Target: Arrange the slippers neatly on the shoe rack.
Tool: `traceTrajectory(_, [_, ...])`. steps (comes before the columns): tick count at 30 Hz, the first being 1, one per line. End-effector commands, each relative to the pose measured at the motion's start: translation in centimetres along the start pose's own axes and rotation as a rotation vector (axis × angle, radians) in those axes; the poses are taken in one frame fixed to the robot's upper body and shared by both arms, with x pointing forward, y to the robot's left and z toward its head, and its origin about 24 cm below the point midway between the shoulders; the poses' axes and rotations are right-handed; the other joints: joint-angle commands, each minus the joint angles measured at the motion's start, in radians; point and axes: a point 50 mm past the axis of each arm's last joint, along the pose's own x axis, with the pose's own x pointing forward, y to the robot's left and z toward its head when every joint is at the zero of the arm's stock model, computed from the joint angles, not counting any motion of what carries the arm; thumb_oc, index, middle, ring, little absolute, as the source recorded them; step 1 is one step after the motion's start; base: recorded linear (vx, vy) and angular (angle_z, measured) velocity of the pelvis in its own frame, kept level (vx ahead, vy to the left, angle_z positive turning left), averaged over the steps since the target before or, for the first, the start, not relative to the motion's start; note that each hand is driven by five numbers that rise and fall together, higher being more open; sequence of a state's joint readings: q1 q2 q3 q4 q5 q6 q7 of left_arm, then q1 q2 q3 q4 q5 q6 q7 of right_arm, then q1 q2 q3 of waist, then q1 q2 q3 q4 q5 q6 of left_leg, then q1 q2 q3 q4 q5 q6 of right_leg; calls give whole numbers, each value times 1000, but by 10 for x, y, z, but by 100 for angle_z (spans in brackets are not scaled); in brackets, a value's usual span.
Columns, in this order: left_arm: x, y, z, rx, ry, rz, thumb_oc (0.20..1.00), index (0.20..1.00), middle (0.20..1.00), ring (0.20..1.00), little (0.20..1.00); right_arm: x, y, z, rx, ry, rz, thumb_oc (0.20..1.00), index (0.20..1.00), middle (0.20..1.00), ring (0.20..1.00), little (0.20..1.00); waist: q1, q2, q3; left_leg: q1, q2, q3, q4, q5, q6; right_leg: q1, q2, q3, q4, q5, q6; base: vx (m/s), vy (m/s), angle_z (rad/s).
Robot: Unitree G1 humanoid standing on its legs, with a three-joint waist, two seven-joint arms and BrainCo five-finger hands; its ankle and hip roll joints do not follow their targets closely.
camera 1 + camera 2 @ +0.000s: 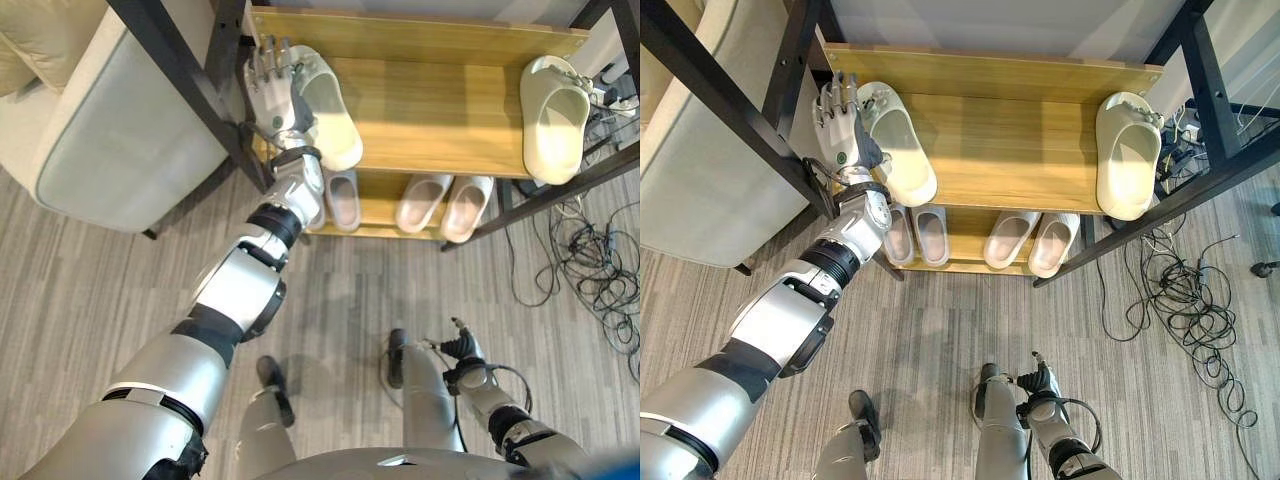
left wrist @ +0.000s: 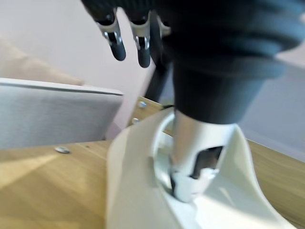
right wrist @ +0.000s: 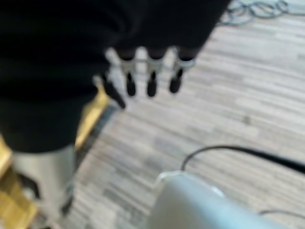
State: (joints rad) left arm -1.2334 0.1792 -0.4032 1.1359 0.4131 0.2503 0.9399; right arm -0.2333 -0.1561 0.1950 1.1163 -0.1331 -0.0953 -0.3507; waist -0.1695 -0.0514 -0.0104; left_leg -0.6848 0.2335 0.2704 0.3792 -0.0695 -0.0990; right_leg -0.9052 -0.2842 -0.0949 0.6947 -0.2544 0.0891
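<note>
A pale green slipper (image 1: 325, 105) lies at the left end of the rack's wooden top shelf (image 1: 440, 110), toe toward the back. My left hand (image 1: 268, 90) rests against its left side with straight fingers (image 2: 119, 43), and its thumb (image 2: 190, 157) reaches into the slipper's (image 2: 138, 191) opening. The matching slipper (image 1: 555, 120) lies at the shelf's right end, its heel over the front edge. My right hand (image 1: 1040, 380) hangs low over the floor, fingers (image 3: 150, 81) relaxed and holding nothing.
On the lower shelf stand two pairs of pinkish-white slippers (image 1: 343, 198) (image 1: 425, 200). Black metal posts (image 1: 190, 75) frame the rack. A grey sofa (image 1: 110, 130) stands close on the left. Loose cables (image 1: 590, 260) lie on the floor at the right.
</note>
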Motion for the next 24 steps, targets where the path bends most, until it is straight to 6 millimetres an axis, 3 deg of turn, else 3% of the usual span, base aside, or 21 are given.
traceTrajectory(1, [47, 43, 21, -72, 70, 156, 200, 200, 200, 200, 200, 10, -14, 31, 9, -96, -56, 1000, 1000, 1000, 1000, 1000, -5, -16, 72, -85, -57, 35, 142, -133, 84, 147, -4, 26, -392, 272, 138, 0, 0, 0])
traceTrajectory(5, [28, 20, 18, -119, 139, 36, 200, 200, 200, 200, 200, 9, -10, 32, 15, -103, -44, 1000, 1000, 1000, 1000, 1000, -8, -15, 60, -79, -66, 40, 120, -125, 81, 143, -9, 29, -411, 285, 140, 27, -2, -4])
traceTrajectory(9, [18, 10, 15, -172, 178, -6, 200, 200, 200, 200, 200, 9, -9, 36, 17, -113, -38, 1000, 1000, 1000, 1000, 1000, -9, -17, 57, -78, -68, 40, 112, -118, 79, 141, -6, 32, -422, 291, 139, 7, -9, -3])
traceTrajectory(24, [-17, -8, 54, -384, 96, -70, 200, 200, 200, 200, 200, 15, -15, 42, 25, -92, -27, 1000, 1000, 1000, 1000, 1000, -22, -16, 61, -29, -52, 61, 73, -101, 57, 140, 15, 55, -416, 284, 117, 8, -59, -1])
